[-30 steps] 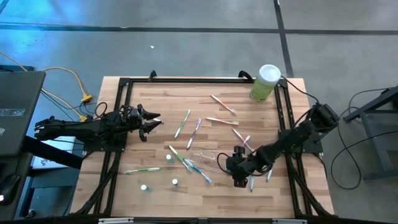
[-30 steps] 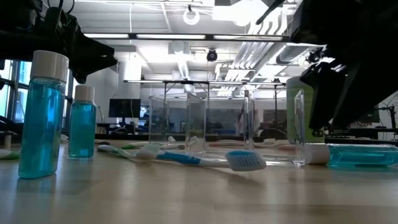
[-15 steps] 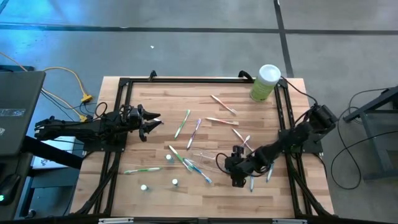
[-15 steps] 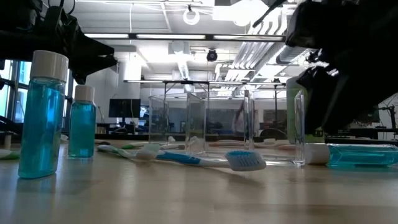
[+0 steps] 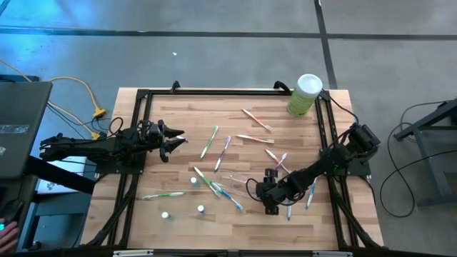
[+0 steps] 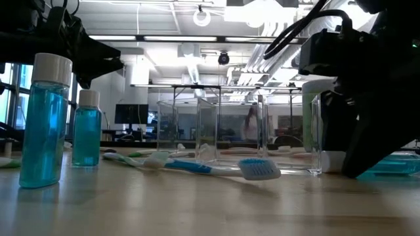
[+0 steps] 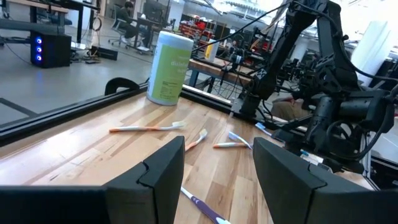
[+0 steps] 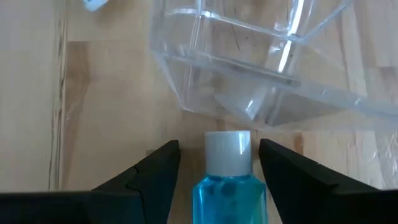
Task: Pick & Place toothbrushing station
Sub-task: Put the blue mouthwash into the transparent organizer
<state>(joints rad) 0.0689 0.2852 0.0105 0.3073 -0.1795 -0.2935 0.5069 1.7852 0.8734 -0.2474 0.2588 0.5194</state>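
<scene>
- Setting: a pale wood-slat table (image 5: 235,214) inside a black frame on a grey floor; the low view looks across it into a lit workshop.
- Nearest the low camera, at the table's 7 o'clock edge in the high view: two small bottles of blue liquid with white caps (image 6: 42,121), upright, just beside each other. They look light and rigid, with smooth walls that may slip.
- Next out: a blue-handled toothbrush (image 6: 216,168) lying flat, bristle head toward the camera. It is slim, stiff and very light; best taken across the mid-handle.
- Table centre: a clear plastic organiser (image 8: 261,68) with thin partition walls, probably brittle; grip a wall edge gently.
- Right gripper (image 5: 270,201), at about 5 o'clock from centre: fingers (image 8: 149,174) apart, straddling a third blue bottle (image 8: 227,180) lying flat with its cap toward the organiser. No contact shows. The straight body below the cap seems the surest hold.
- Scattered toothbrushes (image 5: 208,141) from centre to 1 o'clock, green, pink and tan.
- Left gripper (image 5: 175,140), at 9 o'clock: raised, fingers spread, holding nothing.
- Farthest, at 1 o'clock: a pale-green canister (image 5: 305,94) with a white lid, upright.
</scene>
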